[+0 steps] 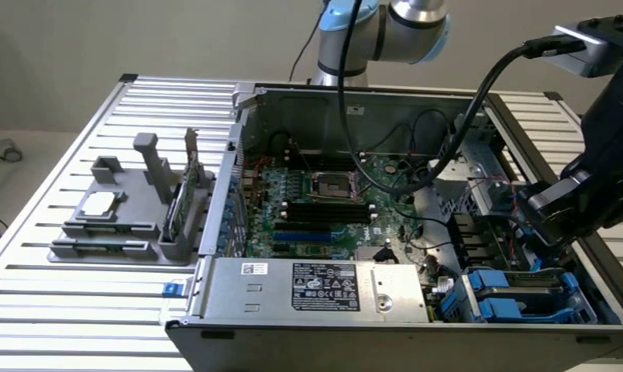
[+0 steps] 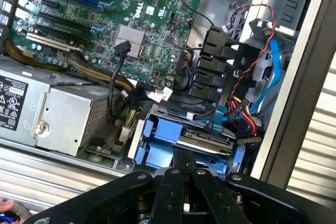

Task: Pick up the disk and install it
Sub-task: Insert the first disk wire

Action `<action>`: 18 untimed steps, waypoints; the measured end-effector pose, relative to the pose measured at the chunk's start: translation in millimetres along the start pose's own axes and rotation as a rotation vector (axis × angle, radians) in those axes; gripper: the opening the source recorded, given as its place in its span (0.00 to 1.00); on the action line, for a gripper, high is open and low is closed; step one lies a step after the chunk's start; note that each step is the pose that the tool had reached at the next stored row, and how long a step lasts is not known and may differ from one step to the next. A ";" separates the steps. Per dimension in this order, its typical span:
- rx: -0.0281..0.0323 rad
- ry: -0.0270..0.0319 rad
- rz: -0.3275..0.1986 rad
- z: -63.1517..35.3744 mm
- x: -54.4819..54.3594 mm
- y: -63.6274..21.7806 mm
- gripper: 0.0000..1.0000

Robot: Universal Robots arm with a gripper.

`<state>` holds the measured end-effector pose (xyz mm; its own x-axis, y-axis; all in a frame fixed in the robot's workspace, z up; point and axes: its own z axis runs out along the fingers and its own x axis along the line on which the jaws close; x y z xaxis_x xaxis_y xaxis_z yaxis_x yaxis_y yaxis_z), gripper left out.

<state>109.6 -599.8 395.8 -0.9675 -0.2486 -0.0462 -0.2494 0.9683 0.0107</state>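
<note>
Our hand [image 2: 184, 157] is shut, fingertips together, holding nothing, just at the near edge of the disk [image 2: 206, 141]; we cannot tell whether it touches. The disk stands on edge in the blue drive bay [image 1: 524, 298], beside the power supply [image 1: 311, 287]. To seat it well, we judge a square, even push along the rails best. Its long axis seemingly runs into the bay.

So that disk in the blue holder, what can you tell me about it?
The disk is a flat silver-grey metal slab edged by blue plastic rails. It stands on edge in the blue bay in a corner of the open computer case, at the exterior view's right, beside the power supply, with coloured cables past it. The shut gripper points at its near edge; contact cannot be judged.
</note>
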 end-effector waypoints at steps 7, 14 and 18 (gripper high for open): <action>0.0059 -0.0014 0.127 0.6 0.0 0.0 0.11; 0.0117 -0.0028 0.255 1.2 0.1 0.0 0.11; 0.0151 -0.0035 0.327 1.5 0.1 0.0 0.11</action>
<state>109.6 -599.8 394.3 -0.9961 0.0752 -0.0462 0.0748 0.9971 0.0108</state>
